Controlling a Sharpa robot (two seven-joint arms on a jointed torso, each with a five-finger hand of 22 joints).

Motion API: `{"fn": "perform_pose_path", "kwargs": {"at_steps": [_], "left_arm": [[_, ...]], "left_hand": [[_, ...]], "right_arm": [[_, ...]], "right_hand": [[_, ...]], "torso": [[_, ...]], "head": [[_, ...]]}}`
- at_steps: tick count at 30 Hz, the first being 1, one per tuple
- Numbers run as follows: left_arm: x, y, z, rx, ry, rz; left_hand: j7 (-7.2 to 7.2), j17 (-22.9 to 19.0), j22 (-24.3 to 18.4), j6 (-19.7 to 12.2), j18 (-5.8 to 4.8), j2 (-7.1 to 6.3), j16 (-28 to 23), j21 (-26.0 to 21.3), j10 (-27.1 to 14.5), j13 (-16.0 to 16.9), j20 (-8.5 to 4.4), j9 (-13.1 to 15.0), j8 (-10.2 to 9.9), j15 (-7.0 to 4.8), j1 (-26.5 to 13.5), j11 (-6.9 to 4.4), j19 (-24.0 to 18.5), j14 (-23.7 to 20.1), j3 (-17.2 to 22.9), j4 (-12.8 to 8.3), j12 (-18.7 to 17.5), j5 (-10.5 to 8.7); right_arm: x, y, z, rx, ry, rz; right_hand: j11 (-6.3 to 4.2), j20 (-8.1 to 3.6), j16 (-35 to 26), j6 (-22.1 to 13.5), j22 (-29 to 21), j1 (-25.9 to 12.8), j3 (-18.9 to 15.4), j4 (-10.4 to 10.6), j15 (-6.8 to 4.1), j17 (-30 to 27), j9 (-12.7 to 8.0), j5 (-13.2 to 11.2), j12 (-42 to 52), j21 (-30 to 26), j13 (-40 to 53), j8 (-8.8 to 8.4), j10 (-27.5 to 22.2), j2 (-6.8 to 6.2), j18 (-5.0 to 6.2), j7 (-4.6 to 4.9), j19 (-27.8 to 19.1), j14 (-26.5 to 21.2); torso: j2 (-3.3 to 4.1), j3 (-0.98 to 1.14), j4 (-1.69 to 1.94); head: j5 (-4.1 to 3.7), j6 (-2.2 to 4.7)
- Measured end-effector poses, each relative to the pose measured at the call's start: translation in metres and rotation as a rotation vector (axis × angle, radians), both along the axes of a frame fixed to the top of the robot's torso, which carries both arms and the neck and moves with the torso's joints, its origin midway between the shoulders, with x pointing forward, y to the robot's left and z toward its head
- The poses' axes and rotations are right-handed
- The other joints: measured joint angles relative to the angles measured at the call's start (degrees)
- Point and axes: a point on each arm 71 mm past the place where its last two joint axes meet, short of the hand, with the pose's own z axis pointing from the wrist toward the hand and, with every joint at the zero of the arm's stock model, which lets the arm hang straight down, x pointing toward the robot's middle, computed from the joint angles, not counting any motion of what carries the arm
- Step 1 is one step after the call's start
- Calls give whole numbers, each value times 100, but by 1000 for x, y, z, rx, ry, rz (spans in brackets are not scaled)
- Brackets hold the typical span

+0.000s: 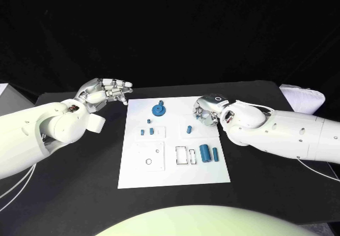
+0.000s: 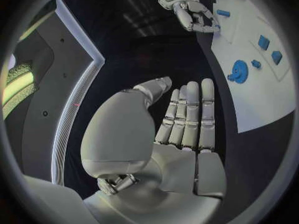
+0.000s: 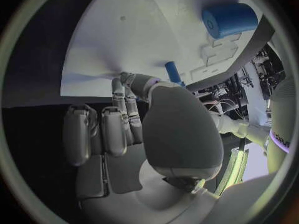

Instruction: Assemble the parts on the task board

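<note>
The white task board [image 1: 173, 167] lies in the middle of the black table. On it are a blue gear [image 1: 160, 109], a few small blue pieces [image 1: 147, 131], a blue peg [image 1: 189, 129] and two blue cylinders [image 1: 208, 153]. My left hand [image 1: 106, 91] hovers off the board's far left corner with its fingers straight and its palm bare [image 2: 187, 129]. My right hand [image 1: 209, 110] is at the board's far right edge, fingers bent down towards the surface [image 3: 124, 104]. I see a small blue piece between them. The peg [image 3: 172, 73] stands just beyond its thumb, and the large cylinder [image 3: 229, 19] lies further off.
Rectangular cut-outs [image 1: 184, 155] and a raised plate with a small hole [image 1: 150, 156] sit mid-board. A white cloth-like object [image 1: 304, 98] lies at the table's far right corner. Bare black tabletop [image 1: 70, 191] flanks the board on both sides.
</note>
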Motion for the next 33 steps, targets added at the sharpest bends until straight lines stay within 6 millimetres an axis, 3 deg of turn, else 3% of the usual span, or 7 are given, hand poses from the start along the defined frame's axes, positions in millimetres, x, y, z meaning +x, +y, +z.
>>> {"fn": "perform_pose_path", "kwargs": {"at_steps": [17,24,33], "left_arm": [[2,3,-1,6,4,9],[2,1,-1,6,5,6],[1,-4,-1,1,6,-5]], "left_hand": [[20,-12,-14,-20,0,0,0,-22,-20,-6,-21,-6,0,0,0,-21,21,0,0,0,0,0],[20,-12,-14,-20,0,0,-18,-22,-20,-9,-21,-6,0,0,0,-20,21,0,0,0,0,0],[20,-12,-13,-20,0,0,-22,-22,-20,-13,-21,-5,0,0,0,-20,20,0,0,0,0,0]], "right_arm": [[-11,-3,31,140,-71,-10],[-25,24,36,198,-50,53],[-49,76,26,247,-1,179]], "right_hand": [[19,0,0,2,-1,1,16,-18,0,0,21,-12,-19,21,33,3,20,-1,0,2,0,0],[19,1,0,11,-2,1,16,-18,1,1,19,-18,-19,21,33,14,20,-2,0,11,0,0],[7,1,-1,11,-2,1,16,-18,1,-13,27,-21,-20,21,33,12,32,-3,0,10,0,1]], "torso": [[-5,-8,-4],[-4,-7,-13],[-5,-14,4]], "head": [[24,36],[105,61],[299,49]]}}
